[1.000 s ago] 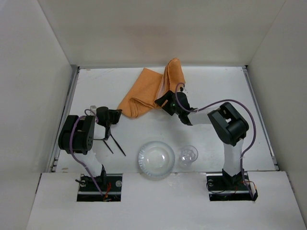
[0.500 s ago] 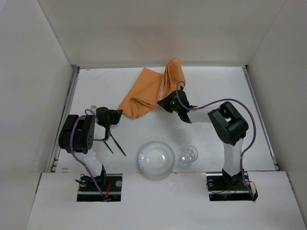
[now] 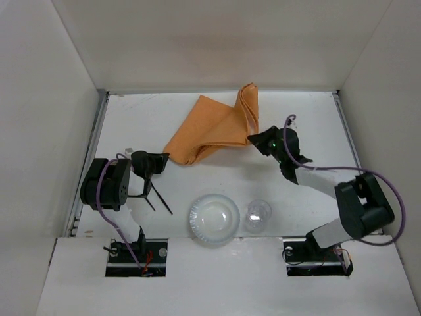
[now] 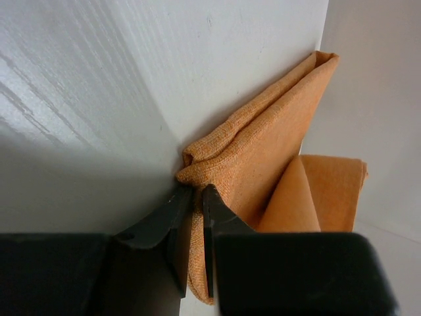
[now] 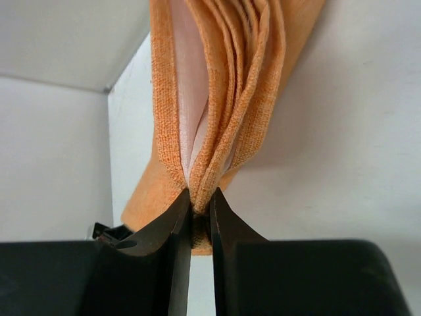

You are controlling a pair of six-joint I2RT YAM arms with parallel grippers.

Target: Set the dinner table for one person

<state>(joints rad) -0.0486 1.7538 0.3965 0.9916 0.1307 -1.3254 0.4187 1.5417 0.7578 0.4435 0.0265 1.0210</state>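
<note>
We see the crumpled orange cloth placemat (image 3: pixel 210 128) lying on the far middle of the large matte-white dinner table (image 3: pixel 309 112), held at two ends: the right gripper (image 5: pixel 200 197) is clamped on its bunched folds, and the left gripper (image 4: pixel 196 191), fingers nearly together, seems to nip its near-left corner. At the near edge a clear round plate (image 3: pixel 214 218) sits just beside a small clear glass (image 3: pixel 258 214)
</note>
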